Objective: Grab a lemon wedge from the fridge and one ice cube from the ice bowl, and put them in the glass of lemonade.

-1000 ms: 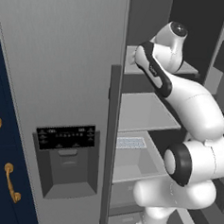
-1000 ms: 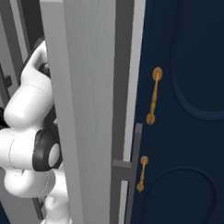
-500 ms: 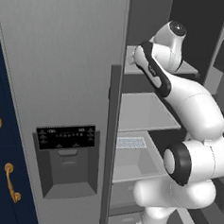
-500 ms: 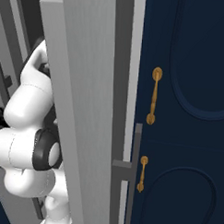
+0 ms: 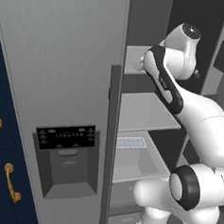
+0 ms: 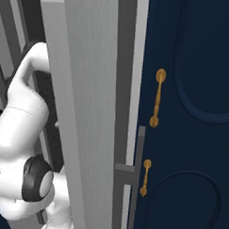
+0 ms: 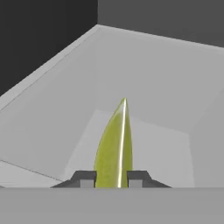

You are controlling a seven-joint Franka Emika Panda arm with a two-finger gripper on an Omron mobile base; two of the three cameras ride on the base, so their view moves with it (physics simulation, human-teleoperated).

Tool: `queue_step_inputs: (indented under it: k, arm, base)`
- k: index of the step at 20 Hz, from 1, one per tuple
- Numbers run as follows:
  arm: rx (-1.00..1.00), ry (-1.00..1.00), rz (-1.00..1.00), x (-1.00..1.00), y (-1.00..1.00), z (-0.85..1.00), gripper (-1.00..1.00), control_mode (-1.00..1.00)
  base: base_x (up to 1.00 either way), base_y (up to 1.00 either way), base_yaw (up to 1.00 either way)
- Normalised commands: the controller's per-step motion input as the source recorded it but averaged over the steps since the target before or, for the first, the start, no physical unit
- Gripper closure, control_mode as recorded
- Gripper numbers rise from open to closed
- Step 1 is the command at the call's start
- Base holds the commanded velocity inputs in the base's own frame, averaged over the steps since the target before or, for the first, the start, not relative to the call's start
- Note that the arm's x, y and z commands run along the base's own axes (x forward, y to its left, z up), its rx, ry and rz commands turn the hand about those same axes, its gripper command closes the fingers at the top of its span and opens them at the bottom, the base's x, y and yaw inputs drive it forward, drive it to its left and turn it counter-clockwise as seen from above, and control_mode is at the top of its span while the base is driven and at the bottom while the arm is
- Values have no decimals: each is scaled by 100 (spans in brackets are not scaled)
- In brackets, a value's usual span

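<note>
Hand view: I see my gripper (image 7: pixel 112 178) clamped on the lemon wedge (image 7: pixel 114 151) inside the fridge (image 5: pixel 68 82).

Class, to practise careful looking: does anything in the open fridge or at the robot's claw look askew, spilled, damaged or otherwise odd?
Nothing stands out. The fridge has one door open, its shelves level and unspilled. In the hand view, the claw is shut on a lemon wedge, which points straight out between the fingertips over a pale grey surface.

Lemon wedge (image 7: pixel 114 148) stands on edge, yellow-green, its thin tip pointing away, pinched at its base between two dark fingertips (image 7: pixel 85 178). The grey fridge (image 5: pixel 64 82) is open, pale shelves showing inside.
</note>
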Motion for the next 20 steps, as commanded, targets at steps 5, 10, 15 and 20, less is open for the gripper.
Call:
queue_step_inputs:
  k: [5, 10, 15, 20]
  arm:
    - [0, -4, 0, -100, -4, 0, 100, -100]
    - [0, -1, 0, -100, 0, 0, 100, -100]
    - [0, 0, 0, -97, -1, 0, 100, -100]
    - [0, 0, 0, -84, -2, -1, 100, -100]
  base:
    - [0, 0, 0]
    - [0, 0, 0]
    - [0, 0, 0]
    - [0, 0, 0]
